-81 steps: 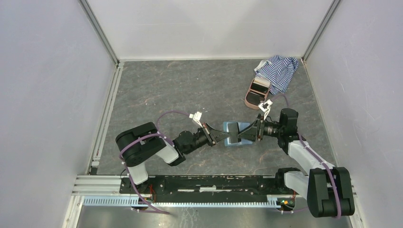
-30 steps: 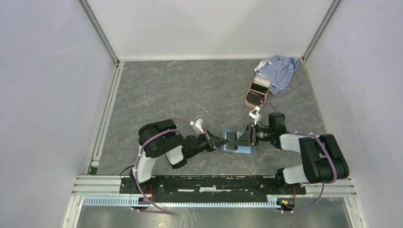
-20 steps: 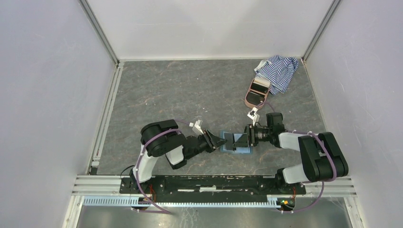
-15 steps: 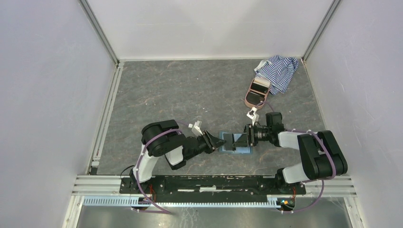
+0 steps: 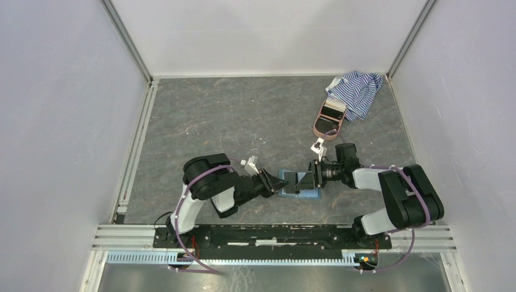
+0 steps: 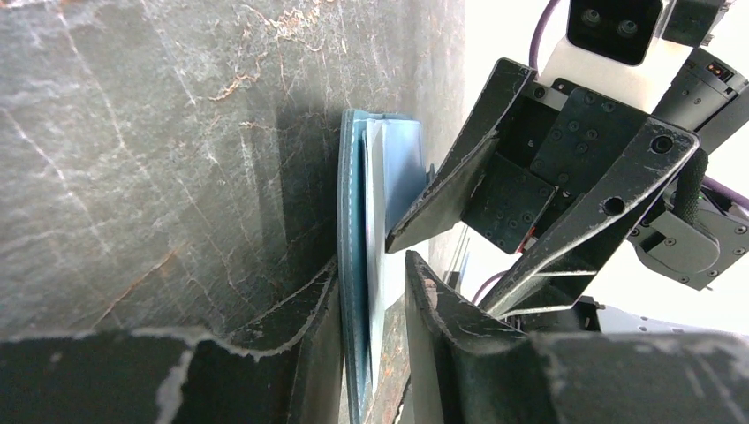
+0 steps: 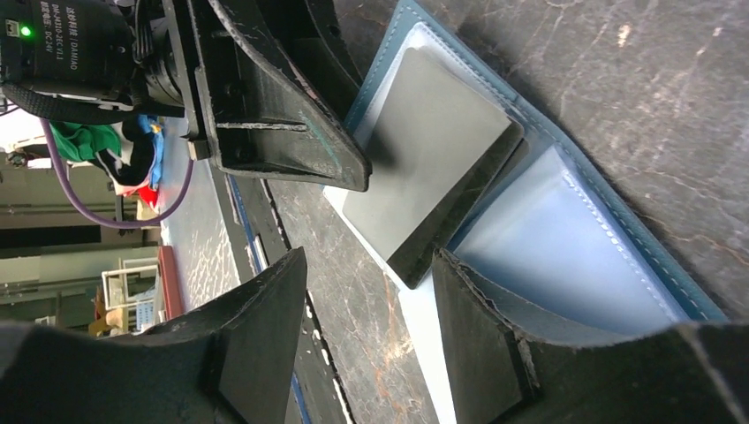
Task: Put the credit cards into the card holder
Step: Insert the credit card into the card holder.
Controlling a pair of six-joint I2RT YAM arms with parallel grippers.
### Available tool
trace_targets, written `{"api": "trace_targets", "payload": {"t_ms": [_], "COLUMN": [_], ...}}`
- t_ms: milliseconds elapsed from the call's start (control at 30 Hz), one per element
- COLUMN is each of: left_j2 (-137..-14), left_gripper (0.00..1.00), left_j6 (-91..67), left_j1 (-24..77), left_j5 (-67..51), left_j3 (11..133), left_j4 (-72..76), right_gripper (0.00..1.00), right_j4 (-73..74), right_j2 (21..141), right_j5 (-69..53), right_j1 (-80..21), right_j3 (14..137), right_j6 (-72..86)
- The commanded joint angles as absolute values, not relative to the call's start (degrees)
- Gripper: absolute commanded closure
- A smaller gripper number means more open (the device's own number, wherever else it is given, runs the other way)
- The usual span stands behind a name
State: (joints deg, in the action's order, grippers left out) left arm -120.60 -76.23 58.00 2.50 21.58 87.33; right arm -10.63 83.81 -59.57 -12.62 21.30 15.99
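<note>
While the card holder (image 7: 565,247) lies opened flat on the bench (image 5: 243,115), near the arm bases and about midway between them, both arms reach for it low and nose to nose, one from each side. The left hand (image 6: 371,274) straddles the holder's edge with its jaws narrowly apart, one finger (image 6: 300,327) against the teal cover and a sliver of gap on the other side. I judge that this is meant to keep the holder from sliding, though I cannot tell whether it presses at all. A dark grey credit card (image 7: 428,172) rests on the pale blue inside of one half, beside the fold, with one long side seeming raised off the leaf. The left hand hides whether its far edge sits under a pocket lip. The right hand (image 7: 369,274) stands wide, its fingers either side of the card's near corner and touching neither card nor holder, placed, I judge, to nudge the card into its slot. Only this one card shows. The bench is a dark grey, stone-patterned sheet with rusty veins, boxed in by plain pale walls (image 5: 268,36) with aluminium posts (image 5: 128,39) in the corners. A slotted aluminium rail (image 5: 255,234) carries the arm bases. Well apart, at the far right, sit a pink oval case (image 5: 328,120) and, right beside it, a blue-white striped cloth (image 5: 356,91).
</note>
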Motion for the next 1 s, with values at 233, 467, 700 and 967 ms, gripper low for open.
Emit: {"api": "trace_targets", "payload": {"t_ms": [233,467,700,967], "left_j2": [-122.48,-122.11,-122.35,-122.44], "left_gripper": [0.63,0.62,0.60,0.62], "left_j6": [-77.89,-77.92,-78.15,-78.07], "left_j1": [58.34,58.35,58.34,58.32], "left_j5": [2.94,3.96,4.00,4.16], "left_j3": [21.45,19.96,19.42,19.02], "left_j4": [99.49,99.51,99.55,99.46], "right_gripper": [0.49,0.46,0.44,0.45], "right_j4": [-15.23,-7.36,-6.47,-7.61], "right_j2": [85.28,78.79,78.70,83.09], "right_j5": [-63.24,-56.54,-50.14,-52.49], "right_j1": [-14.25,-14.17,-14.22,-14.57], "right_j3": [22.20,23.95,22.65,22.51], "right_j6": [19.35,11.24,12.45,14.21]}}
